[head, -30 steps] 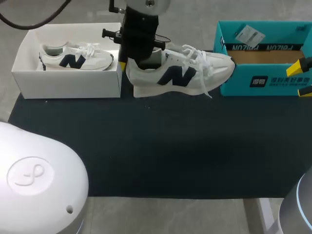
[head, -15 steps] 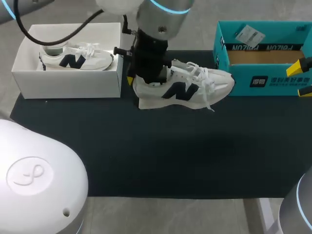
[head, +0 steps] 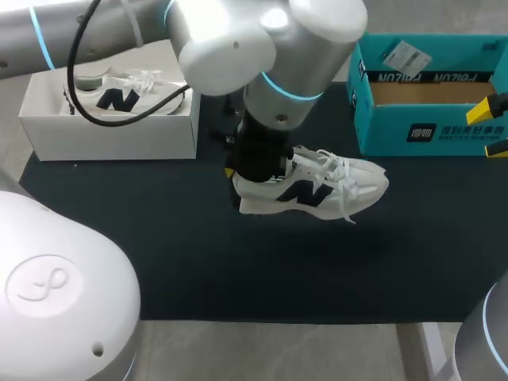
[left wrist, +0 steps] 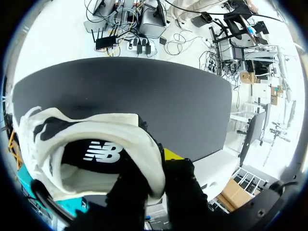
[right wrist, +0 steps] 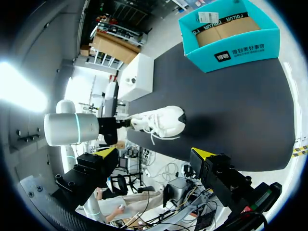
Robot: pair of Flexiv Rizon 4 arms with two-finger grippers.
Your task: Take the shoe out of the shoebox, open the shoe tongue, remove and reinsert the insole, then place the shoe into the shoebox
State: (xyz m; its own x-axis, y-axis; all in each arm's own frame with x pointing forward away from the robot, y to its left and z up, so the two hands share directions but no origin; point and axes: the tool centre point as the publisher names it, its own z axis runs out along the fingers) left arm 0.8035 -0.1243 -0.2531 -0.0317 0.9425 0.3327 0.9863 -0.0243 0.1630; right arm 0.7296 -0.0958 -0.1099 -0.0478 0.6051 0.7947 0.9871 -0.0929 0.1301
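A white shoe [head: 321,190] with a dark logo is over the middle of the dark mat [head: 238,270], toe pointing right. My left gripper [head: 252,171] is shut on its heel collar. In the left wrist view one finger is inside the shoe [left wrist: 96,144] and the other, with its yellow fingertip [left wrist: 173,155], is outside the heel. The sole does not touch the mat. A second white shoe [head: 119,95] lies in the white shoebox [head: 111,131] at the back left. My right gripper [head: 496,125] stands open at the right edge, far from the shoe [right wrist: 161,122].
A teal cardboard box [head: 429,127] stands open at the back right, close to my right gripper [right wrist: 154,153], and shows in the right wrist view as the teal box [right wrist: 231,36]. My left arm [head: 262,40] stretches across the back from the left.
My left arm has carried the shoe from between the two boxes toward the front and down over the mat's middle. The right gripper has stayed where it was.
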